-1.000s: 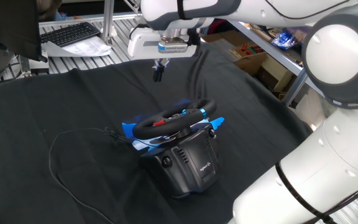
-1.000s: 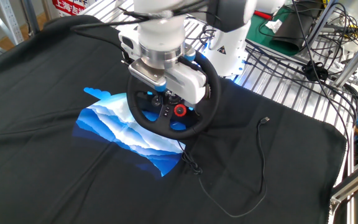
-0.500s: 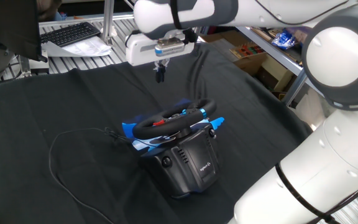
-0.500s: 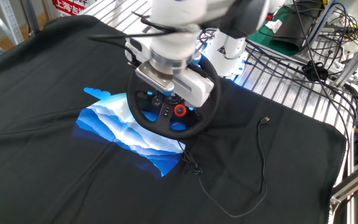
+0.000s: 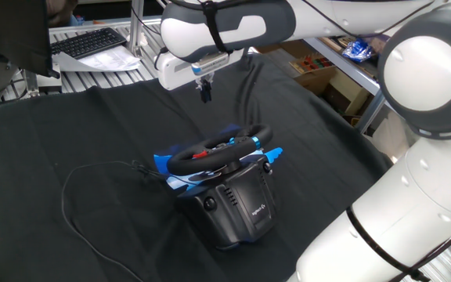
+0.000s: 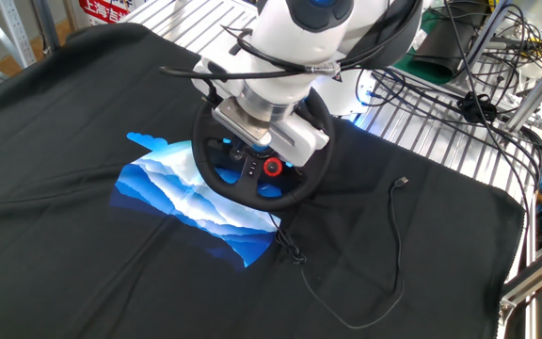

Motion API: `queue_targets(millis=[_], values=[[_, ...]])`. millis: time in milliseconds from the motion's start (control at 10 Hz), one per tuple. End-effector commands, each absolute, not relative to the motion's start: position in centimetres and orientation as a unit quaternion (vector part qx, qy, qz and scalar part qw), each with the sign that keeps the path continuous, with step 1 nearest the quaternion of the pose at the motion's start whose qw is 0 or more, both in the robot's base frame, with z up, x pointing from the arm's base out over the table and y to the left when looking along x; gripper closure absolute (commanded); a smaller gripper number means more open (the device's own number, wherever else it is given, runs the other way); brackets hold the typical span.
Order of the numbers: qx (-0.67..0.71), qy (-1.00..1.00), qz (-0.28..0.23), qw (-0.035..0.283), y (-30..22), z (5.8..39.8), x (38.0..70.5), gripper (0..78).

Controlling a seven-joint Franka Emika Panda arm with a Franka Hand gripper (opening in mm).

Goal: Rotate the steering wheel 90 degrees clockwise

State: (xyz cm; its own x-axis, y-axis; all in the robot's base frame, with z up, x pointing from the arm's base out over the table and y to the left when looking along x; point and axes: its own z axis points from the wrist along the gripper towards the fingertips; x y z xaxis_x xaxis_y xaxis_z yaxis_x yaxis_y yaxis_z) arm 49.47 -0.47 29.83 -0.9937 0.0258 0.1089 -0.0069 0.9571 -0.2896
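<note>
The steering wheel point(image 5: 210, 157) is black-rimmed with blue paddles and red hub buttons. It sits on its boxy black base point(image 5: 239, 205) in the middle of the cloth. My gripper point(image 5: 204, 91) hangs in the air above and behind the wheel, clear of the rim. Its fingers are pressed together with nothing between them. In the other fixed view the wheel's lower rim point(image 6: 290, 196) and red button point(image 6: 272, 167) show. The white hand point(image 6: 273, 130) covers the upper rim there, and the fingertips cannot be made out.
A black cloth with a blue print point(image 6: 186, 193) covers the table. A thin cable point(image 5: 84, 196) loops left of the base and also trails across the cloth point(image 6: 389, 245). A keyboard point(image 5: 88, 41) lies at the back, cardboard boxes point(image 5: 312, 66) to the right.
The gripper has tilted as the arm's wrist swung over. The steering wheel has not turned or moved.
</note>
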Motion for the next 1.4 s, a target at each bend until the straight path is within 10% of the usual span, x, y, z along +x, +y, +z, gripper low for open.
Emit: queue_targets(millis=[100,1400], values=[[-0.007,-0.987,0.151,0.054,-0.68,29.94,49.66,77.6],[-0.032,-0.986,0.151,0.061,-0.66,29.85,49.64,77.6]])
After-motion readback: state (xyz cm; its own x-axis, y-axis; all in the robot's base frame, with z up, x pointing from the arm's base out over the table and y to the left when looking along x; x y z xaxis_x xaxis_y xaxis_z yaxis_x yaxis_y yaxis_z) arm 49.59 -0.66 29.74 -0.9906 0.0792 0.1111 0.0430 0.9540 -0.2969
